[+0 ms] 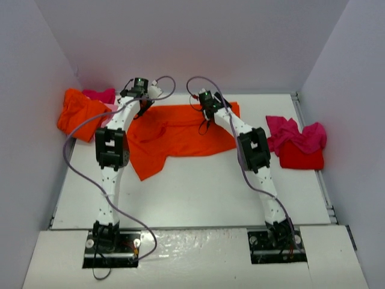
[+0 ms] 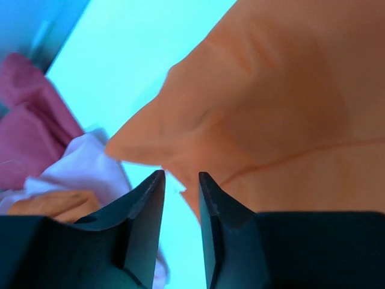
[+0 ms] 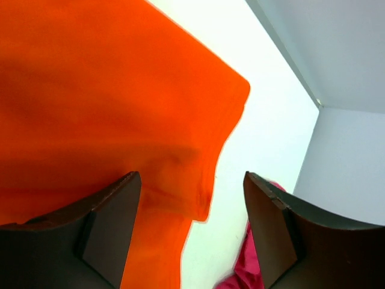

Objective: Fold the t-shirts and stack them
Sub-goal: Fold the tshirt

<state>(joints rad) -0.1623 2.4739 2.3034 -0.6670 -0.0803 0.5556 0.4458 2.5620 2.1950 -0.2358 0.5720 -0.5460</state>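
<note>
A bright orange t-shirt (image 1: 180, 135) lies spread, wrinkled, across the back middle of the table. My left gripper (image 1: 144, 108) hovers at its left corner. In the left wrist view the gripper (image 2: 180, 174) has a narrow gap with nothing between the jaws, just short of the orange cloth (image 2: 271, 108). My right gripper (image 1: 204, 123) is over the shirt's right part. In the right wrist view it (image 3: 192, 177) is wide open and empty, with the sleeve edge of the orange shirt (image 3: 90, 102) below between the jaws.
A crumpled orange shirt (image 1: 78, 111), a magenta one (image 1: 99, 95) and a pale pink one (image 2: 90, 162) are piled at the back left. A magenta shirt (image 1: 298, 135) lies on a red one (image 1: 301, 158) at the right. Walls enclose the white table (image 1: 198, 186).
</note>
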